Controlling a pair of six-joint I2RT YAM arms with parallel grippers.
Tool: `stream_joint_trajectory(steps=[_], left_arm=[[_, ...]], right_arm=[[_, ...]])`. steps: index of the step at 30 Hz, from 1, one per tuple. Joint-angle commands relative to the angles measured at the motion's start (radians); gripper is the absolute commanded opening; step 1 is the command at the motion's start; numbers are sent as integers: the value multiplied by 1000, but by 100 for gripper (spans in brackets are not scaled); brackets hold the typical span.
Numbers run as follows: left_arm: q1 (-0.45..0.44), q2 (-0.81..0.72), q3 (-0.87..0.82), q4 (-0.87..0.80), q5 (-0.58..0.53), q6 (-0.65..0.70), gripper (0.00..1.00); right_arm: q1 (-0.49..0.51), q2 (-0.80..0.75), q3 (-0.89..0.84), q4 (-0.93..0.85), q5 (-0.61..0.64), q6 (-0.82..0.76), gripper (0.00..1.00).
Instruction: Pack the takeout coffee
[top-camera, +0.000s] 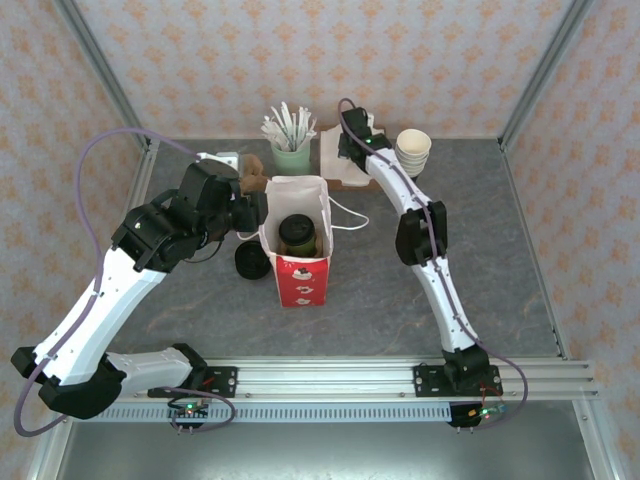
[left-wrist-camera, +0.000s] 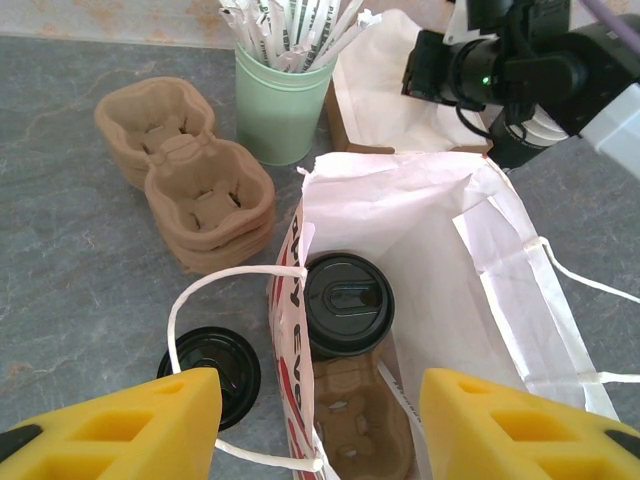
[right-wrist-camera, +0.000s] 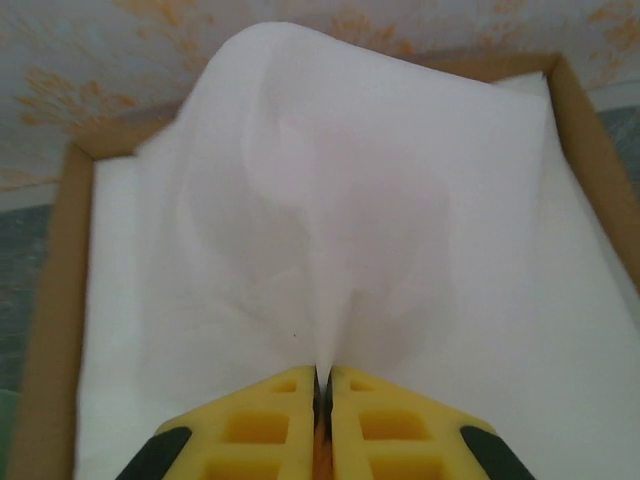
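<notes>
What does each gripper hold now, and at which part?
The right gripper pinches a white napkin at a raised fold. The left gripper is open, holding nothing.

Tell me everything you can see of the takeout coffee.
The takeout coffee is a small paper cup whose wall looks dark olive-green, closed with a round black plastic lid that has a raised rim and an oval sip recess. It stands upright inside the open white paper bag, seated in one pocket of a brown pulp carrier at the bag's bottom. Nothing else touches it.
</notes>
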Motion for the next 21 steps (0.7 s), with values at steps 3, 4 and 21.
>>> stream_joint_trajectory(steps=[3, 4, 21], left_arm=[[4, -32, 7, -13, -10, -8, 56], [4, -34, 3, -9, -9, -10, 56], [4, -38, -69, 40, 44, -62, 62]], right_arm=[[-2, -193, 39, -42, -36, 37, 5], [-2, -216, 39, -54, -44, 49, 4], [108, -690, -123, -222, -257, 268, 0]])
